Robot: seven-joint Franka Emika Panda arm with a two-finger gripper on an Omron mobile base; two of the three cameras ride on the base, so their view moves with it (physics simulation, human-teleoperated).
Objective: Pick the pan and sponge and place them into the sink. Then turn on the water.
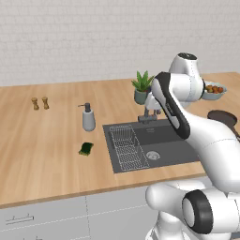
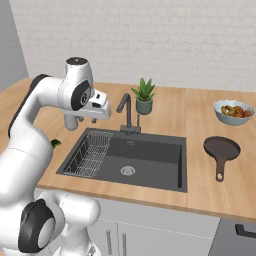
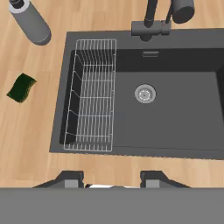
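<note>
Flanking the sink (image 3: 175, 127): soap dispenser (image 3: 29, 22) and sponge (image 3: 21, 87) leftward (fingers (image 3: 70, 179) spread, empty).

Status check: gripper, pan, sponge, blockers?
Gripper empty above dark grey sink. Dark brown frying pan and green sponge on wooden counter. No blockers.

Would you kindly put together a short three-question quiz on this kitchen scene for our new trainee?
1. True or false: the pan already lies in the sink.
2. The sponge lies nearest to: A) the fruit bowl B) the soap dispenser C) the plant.
3. Fill in: the wire rack sits at the end of the sink toward the ____.

Key: 1 false, it is on the counter beside the sink; 2 B; 3 sponge.
</note>
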